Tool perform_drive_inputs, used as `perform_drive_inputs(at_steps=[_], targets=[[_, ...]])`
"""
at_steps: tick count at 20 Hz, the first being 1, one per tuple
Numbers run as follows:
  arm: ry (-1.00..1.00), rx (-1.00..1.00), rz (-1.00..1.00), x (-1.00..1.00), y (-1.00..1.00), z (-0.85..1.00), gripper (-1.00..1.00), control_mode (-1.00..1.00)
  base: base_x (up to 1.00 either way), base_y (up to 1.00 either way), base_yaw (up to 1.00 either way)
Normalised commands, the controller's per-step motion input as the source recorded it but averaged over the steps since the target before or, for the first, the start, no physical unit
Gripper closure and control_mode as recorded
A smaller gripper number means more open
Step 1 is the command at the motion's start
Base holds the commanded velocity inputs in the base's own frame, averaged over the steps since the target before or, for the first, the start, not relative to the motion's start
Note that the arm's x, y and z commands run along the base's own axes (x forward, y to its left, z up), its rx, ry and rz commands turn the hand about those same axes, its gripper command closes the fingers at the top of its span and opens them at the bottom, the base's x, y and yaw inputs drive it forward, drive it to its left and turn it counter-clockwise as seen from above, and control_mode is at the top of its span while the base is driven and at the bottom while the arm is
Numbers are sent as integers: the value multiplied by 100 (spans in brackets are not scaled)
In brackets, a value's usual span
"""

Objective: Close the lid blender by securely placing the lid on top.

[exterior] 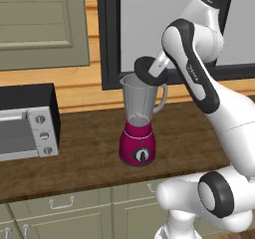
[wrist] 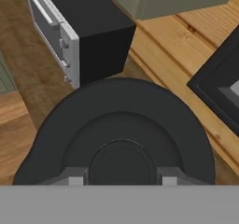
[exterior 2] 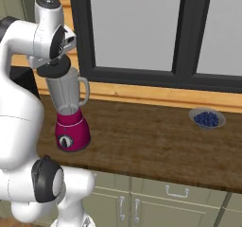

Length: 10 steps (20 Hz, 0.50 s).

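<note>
The blender stands on the wooden counter, magenta base and black dial toward me, with its clear jar open at the top. The black round lid hangs tilted right at the jar's rim, over its back edge; whether it touches the rim I cannot tell. My gripper is shut on the lid, a fingertip on each side of its raised centre knob. In the hand view the lid hides the jar beneath it.
A silver-and-black toaster oven sits on the counter left of the blender. A bowl of blue berries rests far to the right. A dark-framed window runs behind the counter, and a wall cabinet hangs at the upper left.
</note>
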Motion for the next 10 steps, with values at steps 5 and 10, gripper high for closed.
perform_drive_inputs(at_steps=[5,10], targets=[[0,-4,0,22,2,0,100,-100,0,0,0],[1,-6,0,23,7,-8,100,-100,0,0,0]])
